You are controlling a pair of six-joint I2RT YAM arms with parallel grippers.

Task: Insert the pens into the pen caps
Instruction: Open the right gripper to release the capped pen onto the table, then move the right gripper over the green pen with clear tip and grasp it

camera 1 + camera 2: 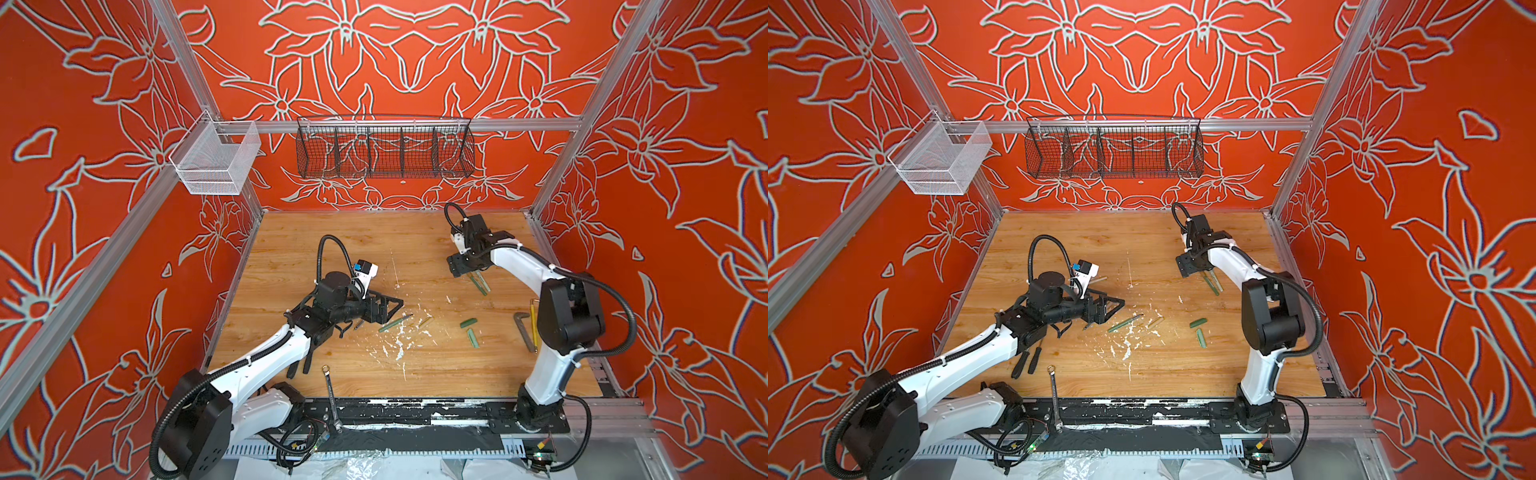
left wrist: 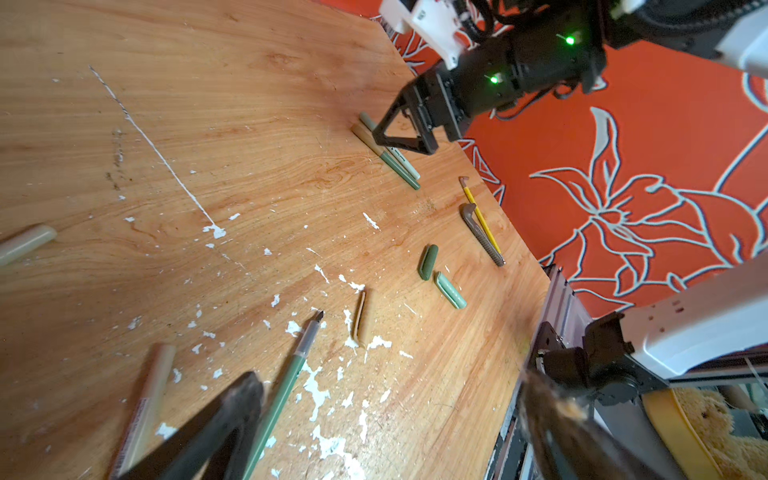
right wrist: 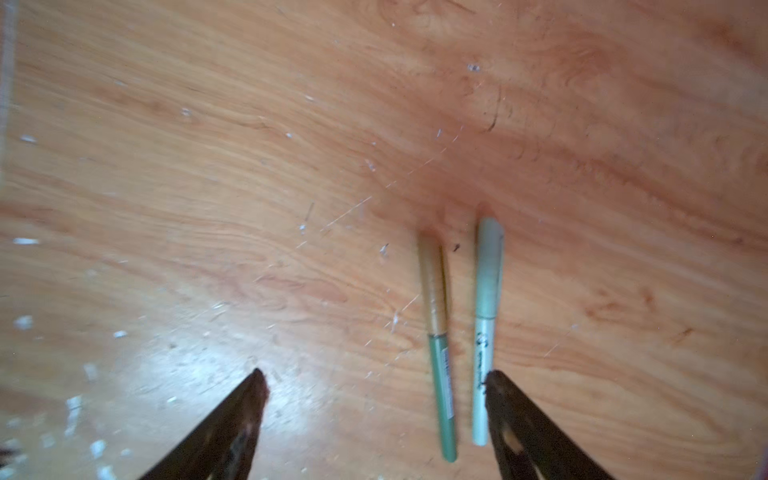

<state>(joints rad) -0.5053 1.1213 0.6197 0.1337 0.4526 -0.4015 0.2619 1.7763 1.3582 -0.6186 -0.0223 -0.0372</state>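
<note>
left tool (image 2: 390, 380) apart, beside uncapped pen (image 2: 297, 361); right tool (image 3: 374, 375) apart, over capped pens (image 3: 438, 345) (image 3: 486, 328)

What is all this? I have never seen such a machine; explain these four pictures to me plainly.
Two white-and-black robot arms stand at a wooden table, each ending in a two-fingered gripper. Two pictures look down from overhead; the other two come from a camera on each wrist. The left gripper is open near an uncapped green pen. The right gripper hangs open over two capped pens side by side: a green pen with a tan cap and a pale green pen. Loose caps lie on the wood: a dark green cap, a light green cap, an olive-brown cap. Nothing is held.
</note>
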